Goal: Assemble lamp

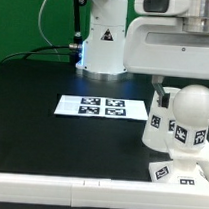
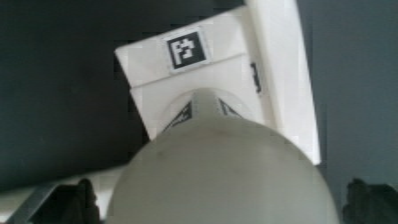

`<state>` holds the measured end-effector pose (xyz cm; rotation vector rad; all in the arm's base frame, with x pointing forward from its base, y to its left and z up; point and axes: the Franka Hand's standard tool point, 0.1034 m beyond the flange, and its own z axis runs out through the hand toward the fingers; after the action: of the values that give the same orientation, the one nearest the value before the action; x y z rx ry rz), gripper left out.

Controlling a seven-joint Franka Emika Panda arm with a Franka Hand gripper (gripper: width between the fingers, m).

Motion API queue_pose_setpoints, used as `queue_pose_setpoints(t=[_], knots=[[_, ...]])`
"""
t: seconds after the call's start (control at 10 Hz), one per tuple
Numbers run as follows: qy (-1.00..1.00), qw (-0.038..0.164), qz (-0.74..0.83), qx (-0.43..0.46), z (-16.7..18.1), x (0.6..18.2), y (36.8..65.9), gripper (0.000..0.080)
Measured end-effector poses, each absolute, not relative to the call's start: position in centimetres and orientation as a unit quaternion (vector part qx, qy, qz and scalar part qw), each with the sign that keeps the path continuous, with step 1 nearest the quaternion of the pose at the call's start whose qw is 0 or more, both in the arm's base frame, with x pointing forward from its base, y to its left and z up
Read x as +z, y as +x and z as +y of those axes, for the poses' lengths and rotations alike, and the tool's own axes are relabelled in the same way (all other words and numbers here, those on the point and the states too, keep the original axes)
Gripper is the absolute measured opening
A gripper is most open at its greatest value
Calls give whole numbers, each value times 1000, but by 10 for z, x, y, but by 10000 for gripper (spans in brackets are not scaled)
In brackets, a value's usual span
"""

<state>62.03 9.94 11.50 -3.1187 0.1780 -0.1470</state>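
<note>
Hovering claw (image 2: pixel 214 198): it is sitting directly over the bulb, its fingers (image 2: pixel 63 200) spread apart and straddling the round head. It is looking open, with a dark gap showing on each side, so it is gripping nothing.
Bulb (image 1: pixel 192 110): it is standing upright at the right of the exterior view, neck down on the base. It is probably being left there so the claw can close on the head and seat or twist it.
Base (image 1: pixel 173 175): it is lying flat on the counter (image 1: pixel 50 149) at the lower right of the exterior view, directly under the bulb, and is acting as the anchor for the build.
Shade (image 1: pixel 154 131): it is waiting just beside the bulb, toward the exterior view's left. By my reading it is staying out until the bulb is fixed.
Marker board (image 1: pixel 100 107): it is lying mid-frame, well apart from the lamp parts.
Count: one bulb, one base, one shade, one marker board, one claw with two fingers.
</note>
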Motion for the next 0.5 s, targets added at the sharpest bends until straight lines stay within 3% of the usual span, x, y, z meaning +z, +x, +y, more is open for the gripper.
queue_pose_setpoints(t=[0.3,0.4,0.5], knots=[[-998,3,-1,-63,96,109,620,699],[-998,4,9,-63,96,109,620,575],[-998,4,16,-63,96,109,620,573]])
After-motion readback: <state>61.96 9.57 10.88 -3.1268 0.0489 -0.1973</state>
